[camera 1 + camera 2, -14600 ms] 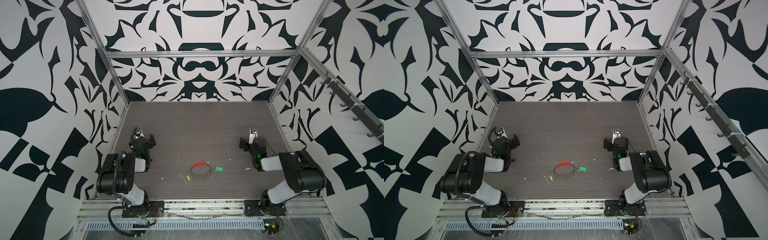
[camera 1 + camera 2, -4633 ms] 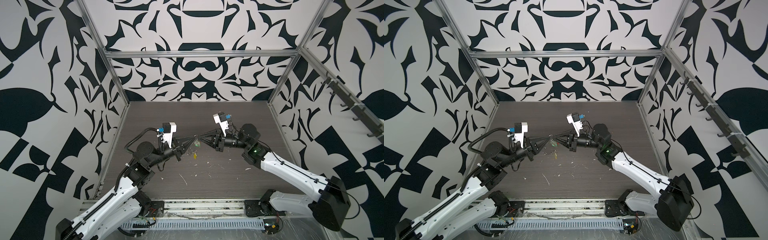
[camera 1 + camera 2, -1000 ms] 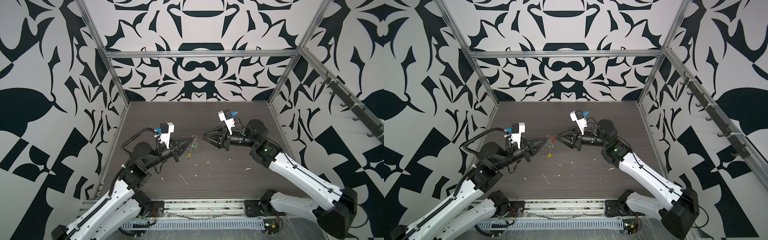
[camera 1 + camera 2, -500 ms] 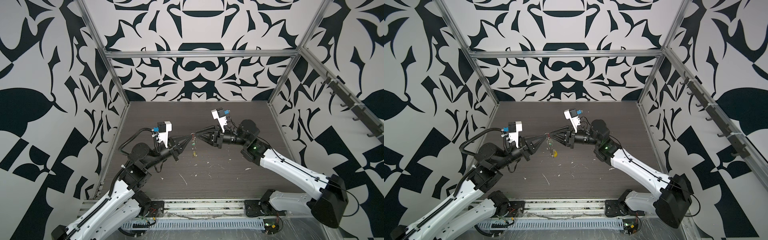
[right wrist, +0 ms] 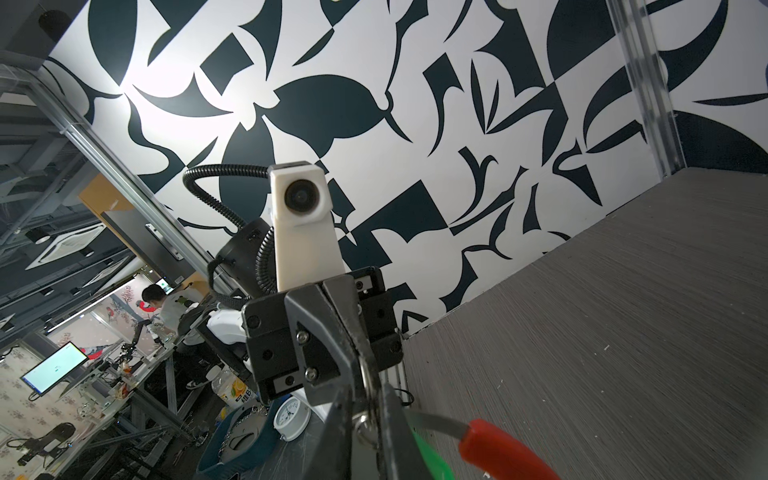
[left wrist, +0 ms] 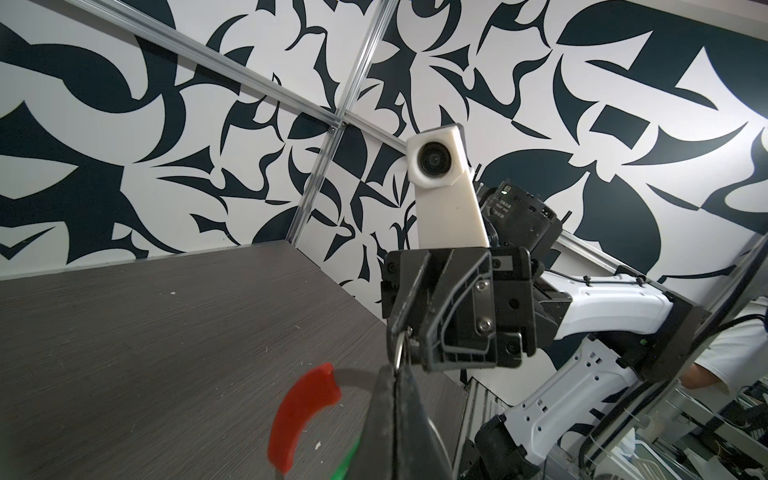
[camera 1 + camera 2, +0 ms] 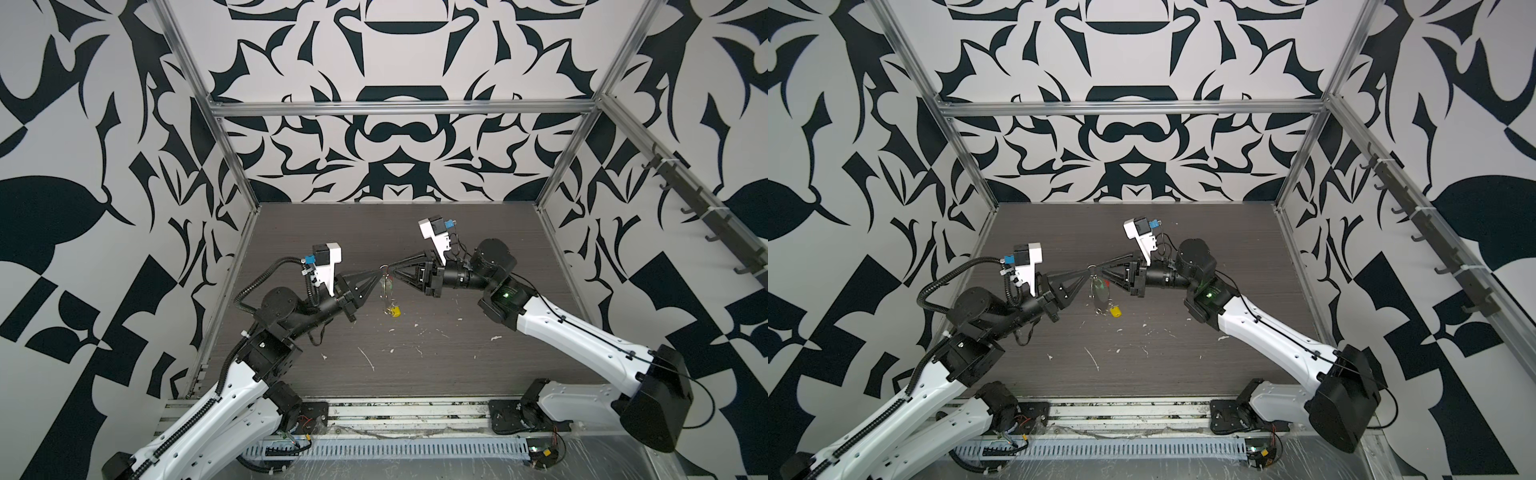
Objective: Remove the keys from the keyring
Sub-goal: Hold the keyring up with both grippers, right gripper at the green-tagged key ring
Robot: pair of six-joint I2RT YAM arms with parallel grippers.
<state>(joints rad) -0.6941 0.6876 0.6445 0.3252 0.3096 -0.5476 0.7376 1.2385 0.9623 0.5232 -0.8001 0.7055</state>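
Grey keyring [image 6: 303,411] hangs clamped in left claw [image 7: 1084,271]; right claw [image 7: 1098,267], nearly closed, seemingly nips its small ring [image 5: 363,420].

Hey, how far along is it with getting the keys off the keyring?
Done so far: the left gripper holds the keyring aloft. In hand: the right gripper's jaws sit close around a small silver ring. Left: green key and yellow key both appear still on the hoop.

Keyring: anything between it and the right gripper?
Nothing visible. The right gripper is at the top of the keyring, beside the left gripper, with a small silver ring between its jaws.
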